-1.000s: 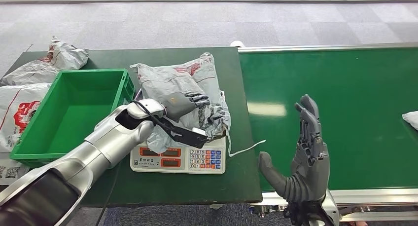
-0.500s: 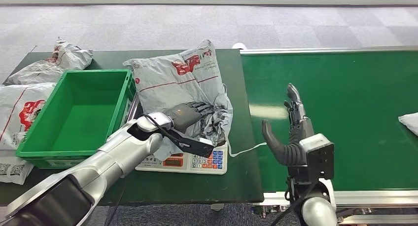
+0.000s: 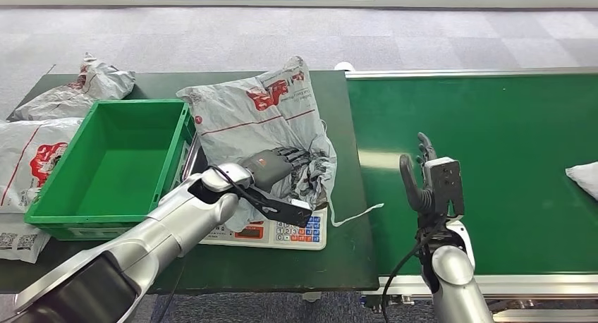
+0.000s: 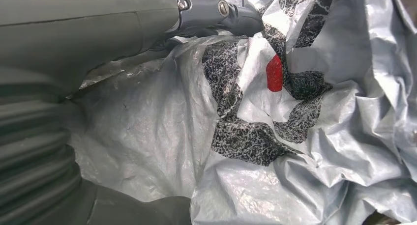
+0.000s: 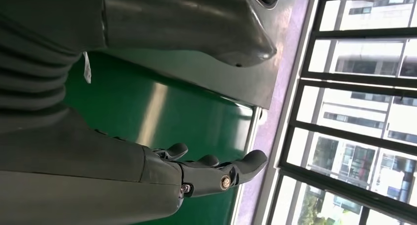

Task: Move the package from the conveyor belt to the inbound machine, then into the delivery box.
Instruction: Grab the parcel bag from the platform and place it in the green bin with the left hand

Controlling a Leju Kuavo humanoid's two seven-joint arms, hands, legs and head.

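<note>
While the left hand (image 3: 271, 165) is seen near the middle of the head picture, its dark fingers are spread over the crinkled grey package (image 3: 262, 123), and the bag is not gripped. In the left wrist picture the thick grey thumb (image 4: 216, 13) is pressed against the same package (image 4: 314, 151), where black speckled marks and a small red patch can be seen. The package is lying partly on the scale (image 3: 278, 230), with its top end tipped up toward the back of the dark green table (image 3: 338, 252). Red printed marks are seen on the bag near its top, but the words are too small to be read. Coloured number keys are shown on the scale's front.

Lower right of the middle, the right hand (image 3: 422, 178) is held up over the green conveyor belt (image 3: 508, 125), with its fingers spread apart and nothing in it. In the right wrist picture the open fingers (image 5: 216, 168) are seen touching nothing.

At the left, a green box (image 3: 106, 164) is placed just beside the package.
</note>
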